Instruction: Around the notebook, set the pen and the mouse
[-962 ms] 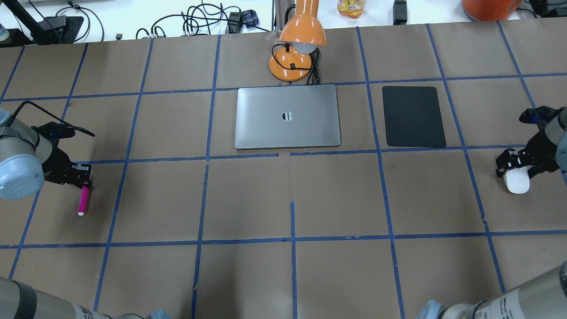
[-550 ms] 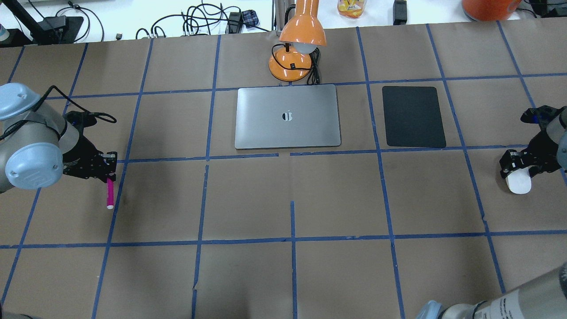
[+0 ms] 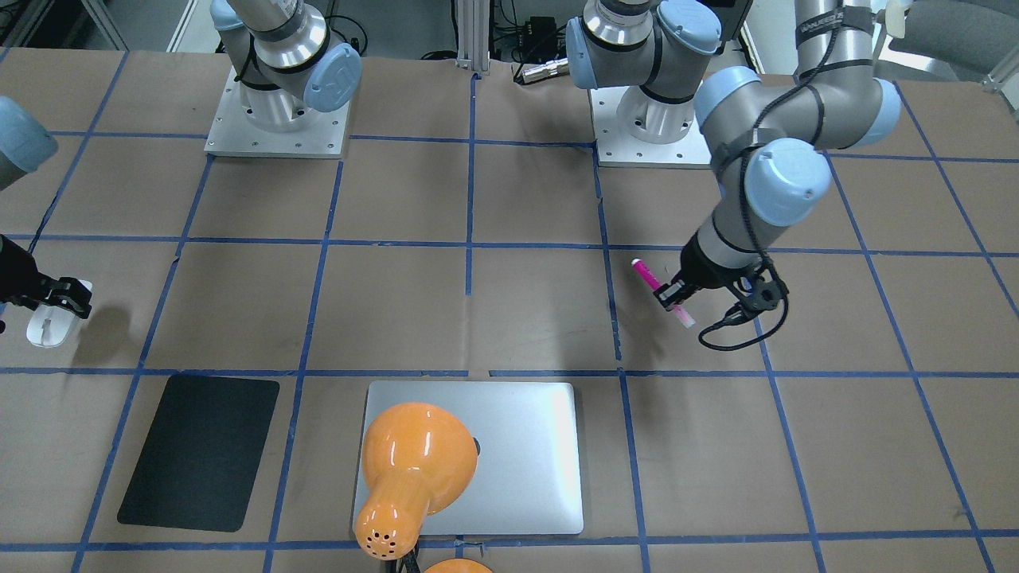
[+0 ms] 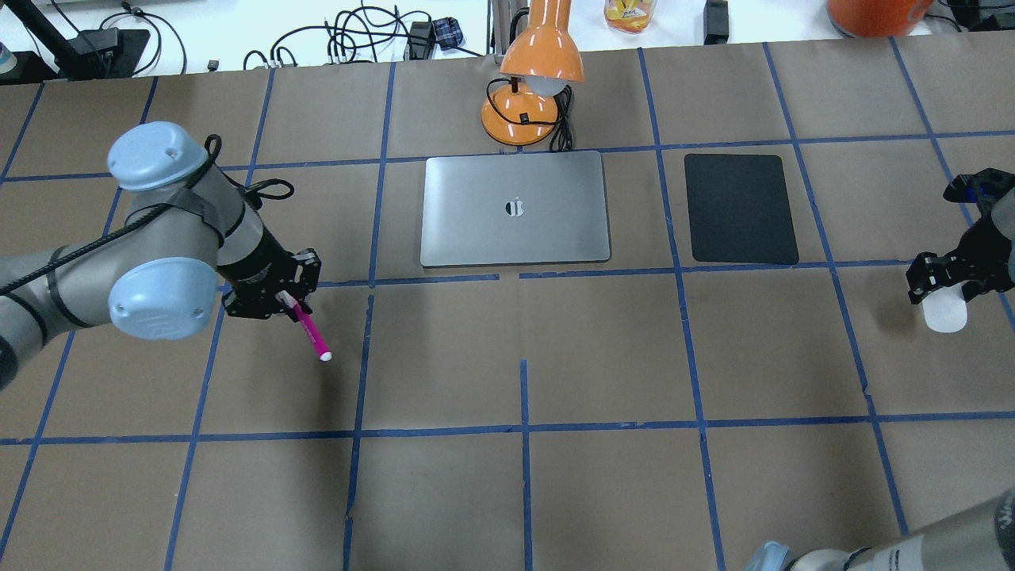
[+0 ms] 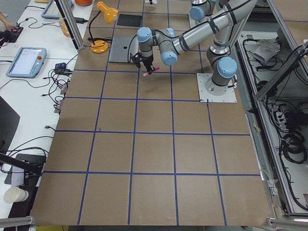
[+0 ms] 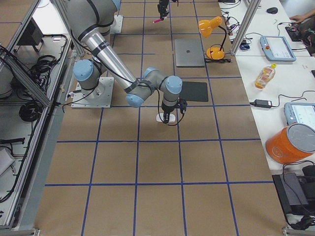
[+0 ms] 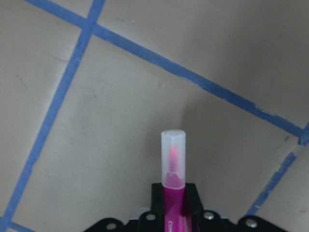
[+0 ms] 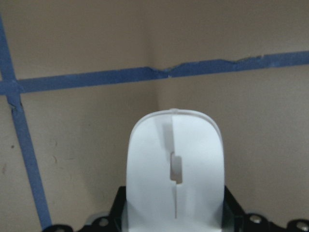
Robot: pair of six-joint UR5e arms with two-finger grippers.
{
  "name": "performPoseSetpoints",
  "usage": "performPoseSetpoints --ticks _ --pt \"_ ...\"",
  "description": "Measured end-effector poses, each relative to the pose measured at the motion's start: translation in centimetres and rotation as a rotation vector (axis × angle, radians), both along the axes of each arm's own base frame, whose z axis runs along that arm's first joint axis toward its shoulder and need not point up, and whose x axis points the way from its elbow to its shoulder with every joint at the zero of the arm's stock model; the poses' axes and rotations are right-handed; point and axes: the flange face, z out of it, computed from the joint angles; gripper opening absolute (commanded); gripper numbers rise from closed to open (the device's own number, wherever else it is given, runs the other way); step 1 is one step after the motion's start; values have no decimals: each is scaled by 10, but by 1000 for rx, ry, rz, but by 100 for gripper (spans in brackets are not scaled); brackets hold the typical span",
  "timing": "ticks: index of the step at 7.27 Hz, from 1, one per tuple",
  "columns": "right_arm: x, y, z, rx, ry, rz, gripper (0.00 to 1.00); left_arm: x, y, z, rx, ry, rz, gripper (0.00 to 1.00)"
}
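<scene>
Pen [image 4: 311,335] clenched in left hand [image 4: 287,300], swung from far left edge toward notebook [image 4: 515,208] at upper centre; mouse [image 4: 945,316] grasped in right hand [image 4: 944,287], right edge, barely shifted. Placements pending.

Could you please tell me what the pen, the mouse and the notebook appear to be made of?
The pen looks plastic: a glossy magenta barrel with a frosted, see-through cap. The mouse seems to be smooth white plastic, with soft, even shading and no grain. The notebook is probably metal, perhaps aluminium: a matte silver-grey slab with a faint, even sheen.
</scene>
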Motion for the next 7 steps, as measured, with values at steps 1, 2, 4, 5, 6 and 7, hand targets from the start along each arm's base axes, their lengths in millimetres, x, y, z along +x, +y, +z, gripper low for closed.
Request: performPoseSetpoints --ticks 1,2,4,5,6,7 --pt "18 -11 10 -18 9 30 37 -48 7 -4 5 -22 94 0" --pt "40 -28 19 -40 18 57 37 -93 18 -9 3 -41 188 0" --pt "85 -62 31 -76 34 74 37 -170 44 -26 0 -77 380 0" --pt "109 -77 30 -85 35 69 37 -203 57 -38 -8 -84 474 0" --pt "132 -91 29 -93 35 67 38 -230 68 -49 -24 -79 554 0" --pt "155 -107 26 -101 34 74 38 -247 71 -59 -36 -74 623 0"
